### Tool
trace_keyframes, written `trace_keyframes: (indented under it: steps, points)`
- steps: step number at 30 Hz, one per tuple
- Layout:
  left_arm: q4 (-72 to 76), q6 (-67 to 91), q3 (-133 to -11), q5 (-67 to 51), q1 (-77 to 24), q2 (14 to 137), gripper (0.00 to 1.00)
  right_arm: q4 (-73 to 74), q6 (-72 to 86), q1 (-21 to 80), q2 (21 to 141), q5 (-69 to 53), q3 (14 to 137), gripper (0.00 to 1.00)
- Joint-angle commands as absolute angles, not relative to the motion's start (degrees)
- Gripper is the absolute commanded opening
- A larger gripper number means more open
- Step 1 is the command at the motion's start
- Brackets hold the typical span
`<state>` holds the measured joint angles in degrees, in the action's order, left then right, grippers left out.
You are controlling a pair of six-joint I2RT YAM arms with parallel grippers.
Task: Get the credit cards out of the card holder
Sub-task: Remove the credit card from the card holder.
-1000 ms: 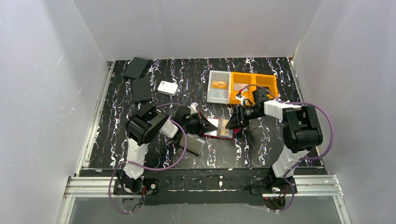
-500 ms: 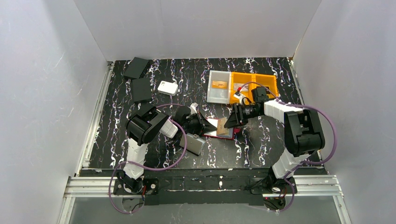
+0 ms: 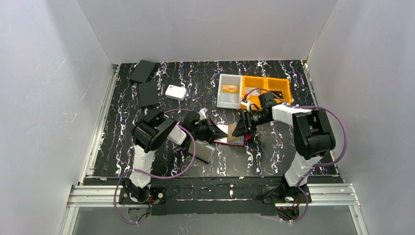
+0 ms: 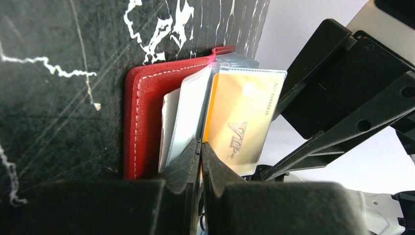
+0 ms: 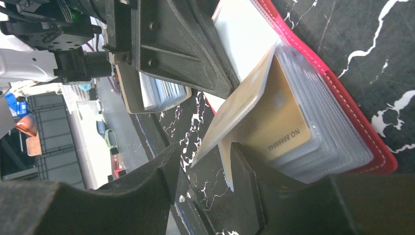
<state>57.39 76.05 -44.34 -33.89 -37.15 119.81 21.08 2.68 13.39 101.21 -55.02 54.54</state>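
Observation:
The dark red card holder (image 3: 243, 143) lies open on the table between both arms. My left gripper (image 4: 201, 143) is shut on one of its clear sleeve pages, holding it upright beside the red cover (image 4: 142, 122). A gold credit card (image 4: 242, 122) marked VIP sits in the sleeve to the right of that page. My right gripper (image 5: 208, 156) is open, and its fingers straddle the free edge of a lifted sleeve page (image 5: 240, 107) without clamping it. Under that page lies a gold card (image 5: 284, 122) on the sleeve stack. Another gold card (image 3: 228, 89) rests in the grey tray.
A grey tray (image 3: 222, 100) and an orange bin (image 3: 274, 84) stand behind the card holder. A flat grey case (image 3: 204, 151) lies near the left arm. A white rounded box (image 3: 175, 91) and two dark cases (image 3: 148, 94) sit at the back left.
My right gripper has shifted a little left toward the card holder and opened slightly. The sleeve page between the grippers stands more raised. The left gripper has stayed shut and still.

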Motion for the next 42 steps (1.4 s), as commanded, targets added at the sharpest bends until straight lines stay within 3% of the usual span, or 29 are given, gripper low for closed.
trace_keyframes:
  steps: [1, 4, 6, 11, 12, 15, 19, 34, 36, 42]
  points:
    - [56.0, 75.0, -45.3, -35.3, -37.3, 119.8, 0.03, 21.7, 2.0, 14.4, 102.0, -53.2, 57.3, 0.5]
    - [56.0, 75.0, -45.7, -35.6, -37.3, 119.3, 0.04, 21.8, 2.0, 14.5, 102.1, -51.5, 57.4, 0.47]
    - [56.0, 74.9, -45.7, -35.7, -37.2, 118.9, 0.08, 21.5, 2.1, 14.5, 102.2, -49.9, 57.1, 0.4]
    - [56.1, 74.8, -45.1, -35.7, -37.3, 116.9, 0.18, 20.8, 2.8, 13.4, 102.6, -48.4, 56.2, 0.03]
    - [56.5, 75.0, -45.0, -35.8, -37.3, 116.4, 0.22, 19.8, 3.5, 12.8, 102.3, -49.3, 55.5, 0.01]
    - [58.6, 76.6, -45.2, -36.1, -37.2, 115.8, 0.35, 14.4, 7.7, 10.5, 102.5, -56.2, 52.6, 0.01]
    - [59.1, 77.6, -44.6, -35.7, -37.1, 115.9, 0.39, 1.1, 19.7, 9.1, 104.7, -66.6, 48.4, 0.01]
    - [64.4, 85.3, -48.1, -38.5, -38.0, 116.7, 0.36, -4.8, 24.8, 9.7, 106.6, -70.7, 47.0, 0.01]
    - [67.3, 87.9, -48.7, -38.1, -37.9, 116.3, 0.28, 0.8, 20.8, 10.3, 107.4, -67.3, 48.3, 0.01]
    - [68.1, 88.9, -49.7, -37.7, -38.0, 116.7, 0.24, 15.6, 9.2, 11.9, 109.2, -58.4, 52.8, 0.01]
